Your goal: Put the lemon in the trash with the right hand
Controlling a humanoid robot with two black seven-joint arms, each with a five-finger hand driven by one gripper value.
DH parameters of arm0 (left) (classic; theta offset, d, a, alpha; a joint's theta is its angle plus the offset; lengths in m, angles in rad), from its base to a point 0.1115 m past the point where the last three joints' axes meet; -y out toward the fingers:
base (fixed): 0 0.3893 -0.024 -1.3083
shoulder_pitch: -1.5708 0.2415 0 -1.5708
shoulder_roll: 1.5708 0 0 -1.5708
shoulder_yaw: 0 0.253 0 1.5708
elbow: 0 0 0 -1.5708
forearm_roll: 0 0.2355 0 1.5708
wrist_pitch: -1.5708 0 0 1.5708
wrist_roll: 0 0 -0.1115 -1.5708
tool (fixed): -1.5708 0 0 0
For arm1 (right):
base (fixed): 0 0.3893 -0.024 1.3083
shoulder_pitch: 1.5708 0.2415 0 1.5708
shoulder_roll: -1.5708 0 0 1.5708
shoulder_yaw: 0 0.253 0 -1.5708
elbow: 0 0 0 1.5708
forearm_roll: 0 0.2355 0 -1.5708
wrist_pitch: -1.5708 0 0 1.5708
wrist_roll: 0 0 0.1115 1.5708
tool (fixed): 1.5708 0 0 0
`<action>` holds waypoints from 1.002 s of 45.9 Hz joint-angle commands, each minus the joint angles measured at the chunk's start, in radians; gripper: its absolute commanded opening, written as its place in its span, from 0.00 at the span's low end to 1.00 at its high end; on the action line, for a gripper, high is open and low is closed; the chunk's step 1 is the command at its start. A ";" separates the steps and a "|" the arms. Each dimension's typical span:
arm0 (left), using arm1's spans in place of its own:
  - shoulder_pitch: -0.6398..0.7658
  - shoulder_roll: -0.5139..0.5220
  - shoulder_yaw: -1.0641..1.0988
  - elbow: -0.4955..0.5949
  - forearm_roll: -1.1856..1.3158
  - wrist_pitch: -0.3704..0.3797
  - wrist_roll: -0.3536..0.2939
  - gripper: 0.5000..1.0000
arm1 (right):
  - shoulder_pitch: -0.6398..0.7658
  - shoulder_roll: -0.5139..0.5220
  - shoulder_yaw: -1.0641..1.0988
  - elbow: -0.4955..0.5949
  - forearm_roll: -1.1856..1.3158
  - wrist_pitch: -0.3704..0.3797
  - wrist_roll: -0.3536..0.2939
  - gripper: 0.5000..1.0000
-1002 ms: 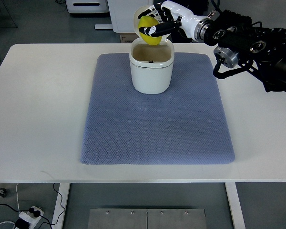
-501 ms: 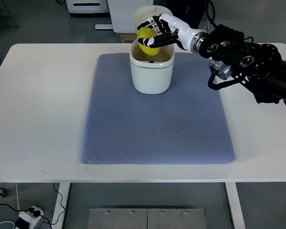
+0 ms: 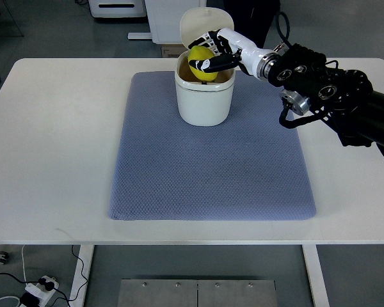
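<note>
The lemon [image 3: 201, 64] has come down since the earlier frame, and we now see it sitting right in the mouth of the trash can [image 3: 204, 96], where before it hung above the rim. From the top view, our only one, the right hand [image 3: 213, 52] reaches in from the right edge, its dark arm [image 3: 336, 96] stretched across the table's far corner. The fingers [image 3: 217, 63] are wrapped around the lemon, a firm grasp, with 1 dark fingertip crossing its front. We cannot tell whether the fruit touches the can's inner wall. The can stands upright on the far part of the blue mat [image 3: 211, 166], its lid [image 3: 197, 22] tipped open behind it. The mat lies flat on the white table [image 3: 51, 141]. We see no left arm.
</note>
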 commanded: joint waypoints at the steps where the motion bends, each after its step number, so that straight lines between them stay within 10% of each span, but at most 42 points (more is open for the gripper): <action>1: 0.000 0.000 0.000 0.001 0.000 0.000 0.000 1.00 | -0.001 0.004 0.000 -0.005 0.000 0.000 0.000 0.17; 20: 0.000 0.000 0.000 0.001 0.000 0.000 0.000 1.00 | -0.009 0.002 0.001 -0.011 0.000 0.000 -0.002 0.64; 46: 0.000 0.000 0.000 0.001 0.000 0.000 0.000 1.00 | 0.006 -0.001 0.006 -0.008 -0.006 0.002 -0.003 0.37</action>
